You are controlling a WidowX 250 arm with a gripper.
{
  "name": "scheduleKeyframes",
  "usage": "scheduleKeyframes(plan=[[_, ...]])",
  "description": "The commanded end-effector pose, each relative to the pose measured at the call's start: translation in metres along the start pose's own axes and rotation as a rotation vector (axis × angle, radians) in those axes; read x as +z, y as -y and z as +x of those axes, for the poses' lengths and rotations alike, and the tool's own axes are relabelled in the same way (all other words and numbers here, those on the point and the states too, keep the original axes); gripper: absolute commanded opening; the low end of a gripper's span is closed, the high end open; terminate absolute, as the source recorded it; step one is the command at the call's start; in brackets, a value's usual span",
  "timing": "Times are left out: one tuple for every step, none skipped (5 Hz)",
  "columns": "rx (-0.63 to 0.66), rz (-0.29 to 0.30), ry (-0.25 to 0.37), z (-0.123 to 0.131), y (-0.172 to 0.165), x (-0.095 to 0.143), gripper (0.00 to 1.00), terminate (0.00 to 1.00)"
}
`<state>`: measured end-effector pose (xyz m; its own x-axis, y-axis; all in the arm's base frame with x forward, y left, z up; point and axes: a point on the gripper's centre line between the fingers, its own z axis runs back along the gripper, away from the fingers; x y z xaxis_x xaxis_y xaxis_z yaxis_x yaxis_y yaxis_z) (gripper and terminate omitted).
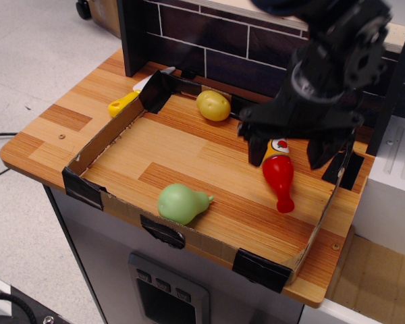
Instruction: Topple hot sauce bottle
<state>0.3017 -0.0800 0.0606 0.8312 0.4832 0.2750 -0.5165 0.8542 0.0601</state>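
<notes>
**Bottle down, claw spread above it**

Now, going left to right: a yellow-handled tool lies outside the cardboard tray at about ten o'clock from the tray's middle. A green pear rests on its side near the front wall at seven o'clock, and a yellow potato sits by the back wall at twelve. At three o'clock the hot sauce bottle lies on the wooden floor, label end toward the back, cap pointing toward the front at roughly five o'clock. The gripper hangs just above the bottle's label end, fingers spread wide, holding nothing. The bottle lies below and slightly toward six o'clock of the claw, its long axis running front to back. By my reading the toppling looks done.
</notes>
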Motion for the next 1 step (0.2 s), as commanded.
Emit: scheduleKeyframes(plan=[[0.01, -0.039, 0.04, 0.0119, 0.0014, 0.0208, 1.0, 1.0]])
